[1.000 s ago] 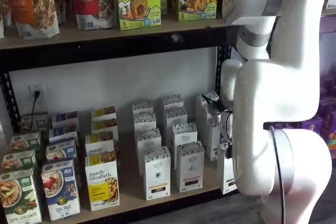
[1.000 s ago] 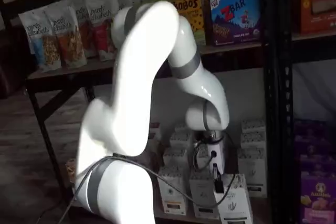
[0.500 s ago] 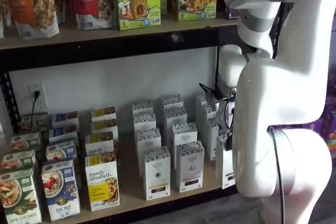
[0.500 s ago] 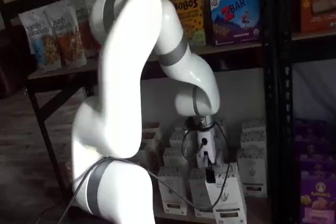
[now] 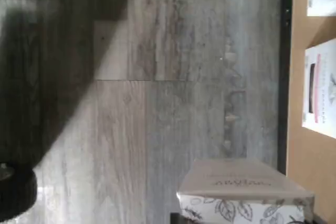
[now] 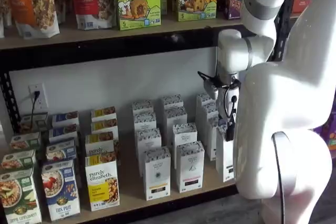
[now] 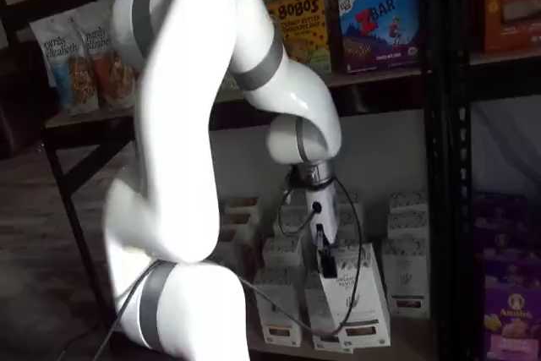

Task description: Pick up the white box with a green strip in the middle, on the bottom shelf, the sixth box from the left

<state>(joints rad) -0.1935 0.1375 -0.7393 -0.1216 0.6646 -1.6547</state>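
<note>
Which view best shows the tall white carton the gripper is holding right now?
The shelf view where the tall white carton shows its whole front, tilted, under the gripper. In the other shelf view the arm hides most of it. The wrist view catches only its patterned top.

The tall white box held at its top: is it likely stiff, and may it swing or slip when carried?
The white box is probably a stiff carton, since its edges look straight in the grip. It hangs tilted below the gripper and seems to be held only near its top, so it may swing. Its smooth front suggests it could slip.
</note>
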